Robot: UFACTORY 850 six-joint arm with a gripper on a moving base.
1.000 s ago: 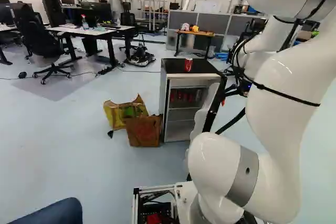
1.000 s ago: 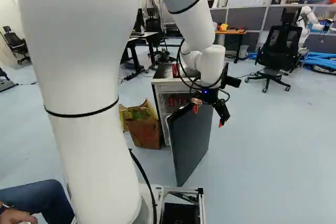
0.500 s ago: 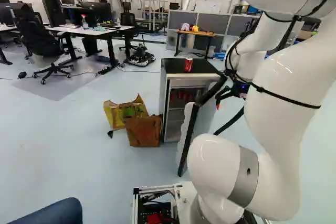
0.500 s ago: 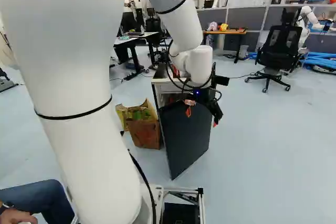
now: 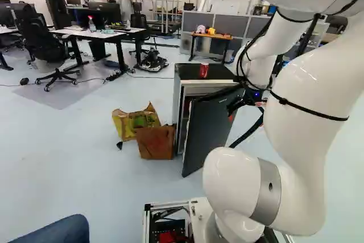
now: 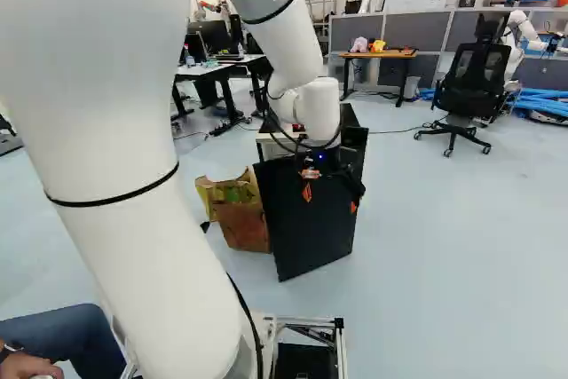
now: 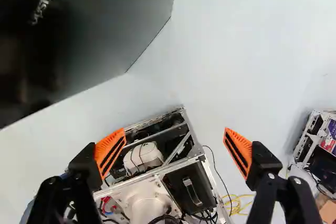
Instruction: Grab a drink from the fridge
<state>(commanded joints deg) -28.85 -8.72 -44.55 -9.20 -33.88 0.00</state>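
Red is the can (image 5: 203,70) standing on top of the fridge (image 5: 186,71), so the taking-out seems done, and for the pincer (image 7: 174,139), wide open and holding nothing, remains (I judge) only closing the ajar door (image 5: 209,126).

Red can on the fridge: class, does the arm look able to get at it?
Probably yes: the can stands uncovered on the fridge, and the gripper is open and empty; reach is hard to judge.
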